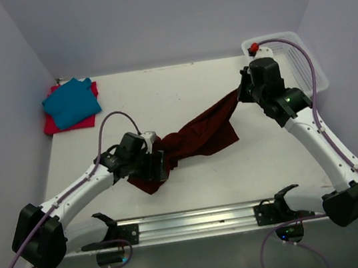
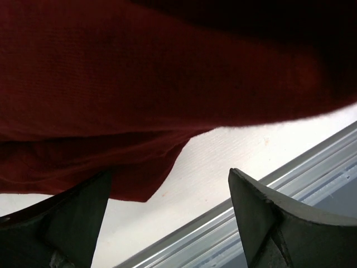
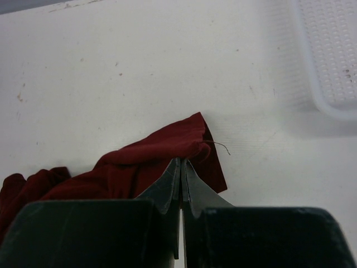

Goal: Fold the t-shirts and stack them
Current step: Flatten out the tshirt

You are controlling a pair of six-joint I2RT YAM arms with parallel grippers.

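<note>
Right gripper (image 3: 181, 164) first: clamps tight on a corner of the maroon t-shirt (image 1: 199, 134), holds it out toward two o'clock to draw the cloth straight. Left gripper (image 2: 169, 172): stands wide at the seven o'clock end, grips nothing, likely poised for the opposite hem. Leaves teal t-shirt (image 1: 72, 101) folded atop red-pink t-shirt (image 1: 53, 124) at ten o'clock, awaiting the third.

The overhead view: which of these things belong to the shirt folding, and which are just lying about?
In the job: dark maroon cloth t-shirt, pinched by the right gripper; folded teal blue cloth t-shirt on a red-pink cloth t-shirt; open left gripper.
Lying about: white plastic mesh basket; grey metal rail.
</note>
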